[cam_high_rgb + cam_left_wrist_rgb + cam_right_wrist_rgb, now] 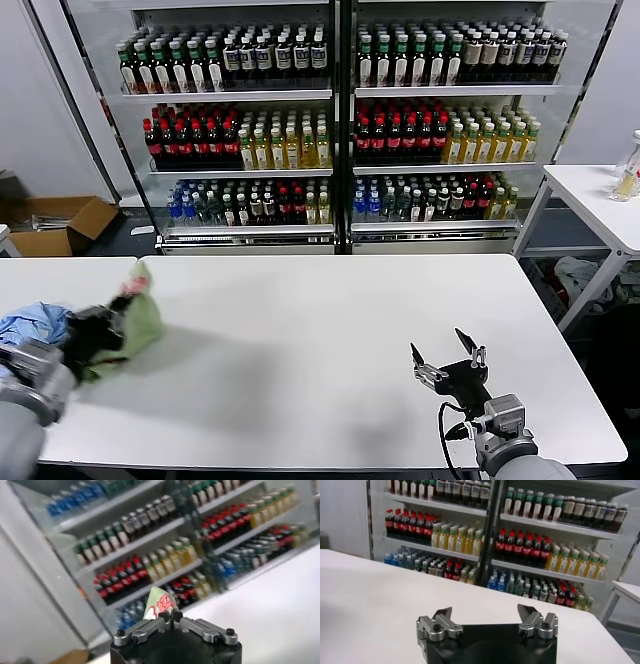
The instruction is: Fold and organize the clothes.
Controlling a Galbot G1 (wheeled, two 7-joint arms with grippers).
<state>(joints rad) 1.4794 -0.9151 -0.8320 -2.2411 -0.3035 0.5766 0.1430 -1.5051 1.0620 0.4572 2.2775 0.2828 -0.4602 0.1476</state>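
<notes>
The light green polo shirt (140, 322) is bunched up at the table's left edge, a bit of its red-and-white print showing at the top. My left gripper (97, 330) is shut on the shirt and holds it up off the table; in the left wrist view (169, 616) the printed fabric (159, 605) sticks up between the closed fingertips. My right gripper (447, 356) is open and empty, low over the table's front right; it also shows in the right wrist view (486, 614).
A light blue cloth (35, 322) lies at the far left beside my left arm. The white table (330, 340) stretches between the arms. Shelves of bottles (340, 120) stand behind. A second white table (600, 200) is at the right.
</notes>
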